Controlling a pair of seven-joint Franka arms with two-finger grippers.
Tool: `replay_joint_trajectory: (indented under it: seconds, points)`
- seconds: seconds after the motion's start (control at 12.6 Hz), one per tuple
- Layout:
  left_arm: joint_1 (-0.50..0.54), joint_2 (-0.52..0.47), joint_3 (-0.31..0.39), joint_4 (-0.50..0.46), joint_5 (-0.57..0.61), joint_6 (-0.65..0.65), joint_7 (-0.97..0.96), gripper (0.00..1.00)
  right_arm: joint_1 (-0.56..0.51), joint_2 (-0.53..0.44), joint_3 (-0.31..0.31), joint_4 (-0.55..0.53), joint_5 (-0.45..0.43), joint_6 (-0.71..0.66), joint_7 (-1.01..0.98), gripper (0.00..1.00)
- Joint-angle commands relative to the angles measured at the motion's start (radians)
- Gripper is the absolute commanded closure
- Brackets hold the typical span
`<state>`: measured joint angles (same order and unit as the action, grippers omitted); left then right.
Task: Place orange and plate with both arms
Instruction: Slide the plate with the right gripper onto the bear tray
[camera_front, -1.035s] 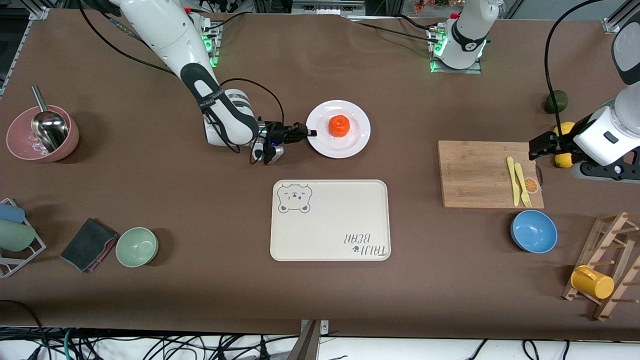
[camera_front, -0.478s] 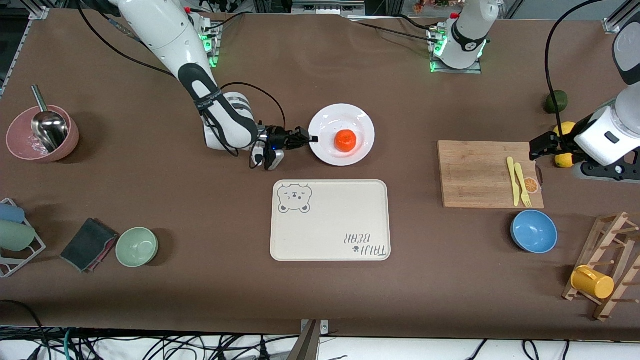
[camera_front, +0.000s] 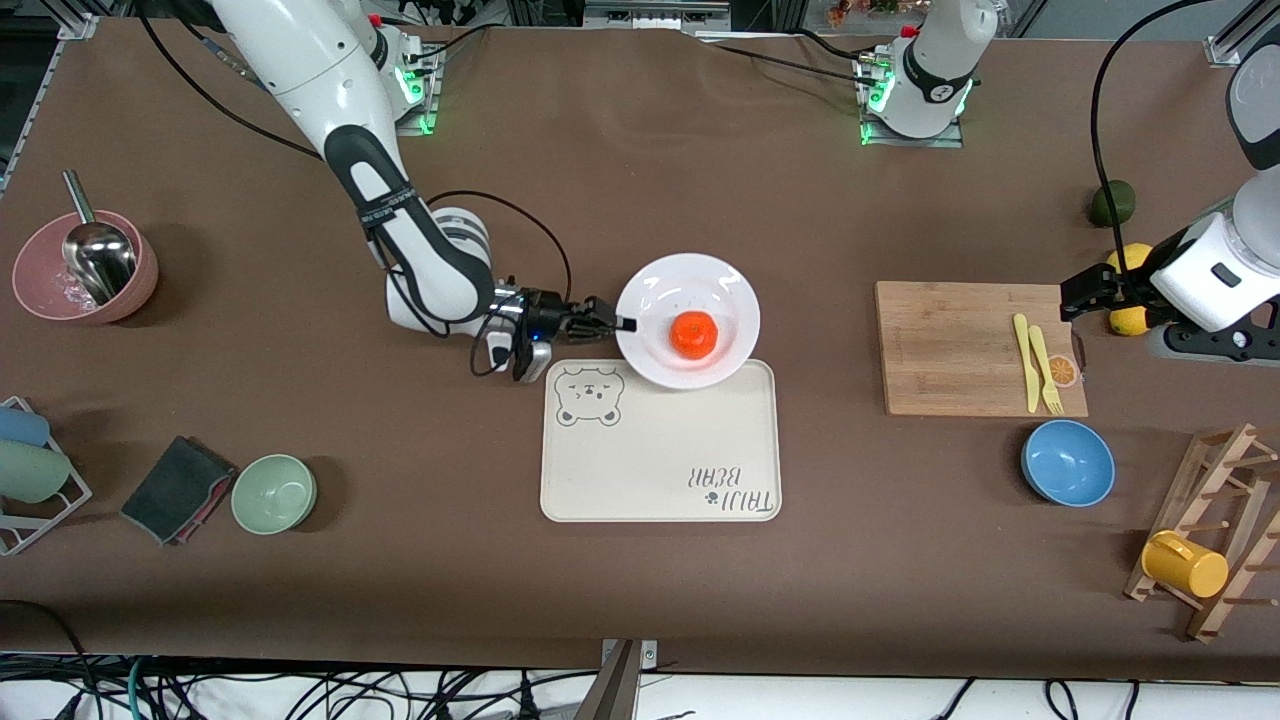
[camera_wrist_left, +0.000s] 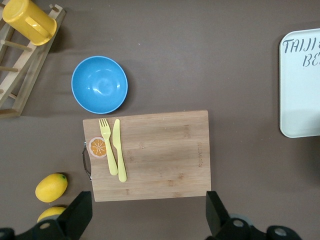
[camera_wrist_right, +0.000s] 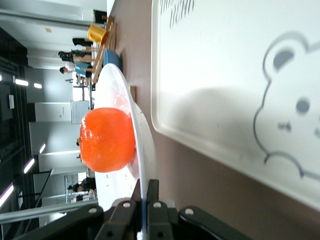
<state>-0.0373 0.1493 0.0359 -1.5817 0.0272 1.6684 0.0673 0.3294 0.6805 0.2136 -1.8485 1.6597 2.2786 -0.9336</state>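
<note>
Over tray edge now, right gripper carries plate with orange.

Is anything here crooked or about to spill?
Only the plate looks odd: the right gripper pinches it by one rim, in the air over the tray edge, so the orange rides loose on it and might roll. Nothing is spilled. The left gripper waits open over the cutting board.

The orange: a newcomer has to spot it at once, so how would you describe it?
Find the beige bear-printed tray mid-table. Over its edge nearest the robots, the right gripper holds a white plate by the rim. The orange sits on it, small and red-orange, unlike the yellow lemons.
</note>
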Motion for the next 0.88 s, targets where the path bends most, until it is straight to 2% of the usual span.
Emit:
replay_joint_trajectory:
  seconds: [0.0, 0.16, 0.48, 0.8]
  points:
    - [0.001, -0.019, -0.001, -0.018, 0.013, 0.008, 0.023, 0.0, 0.002, 0.1, -0.025, 0.187, -0.084, 0.01, 0.135, 1.0]
    - [-0.003, -0.019, -0.001, -0.02, 0.013, 0.007, 0.022, 0.0, 0.002, 0.192, -0.033, 0.314, -0.155, 0.025, 0.191, 1.0]
    - [-0.006, -0.019, -0.001, -0.021, 0.013, 0.007, 0.022, 0.0, 0.013, 0.367, -0.069, 0.566, -0.172, 0.027, 0.242, 1.0]
    - [-0.007, -0.017, -0.001, -0.021, 0.013, 0.005, 0.02, 0.0, 0.022, 0.405, -0.072, 0.583, -0.212, 0.062, 0.246, 1.0]
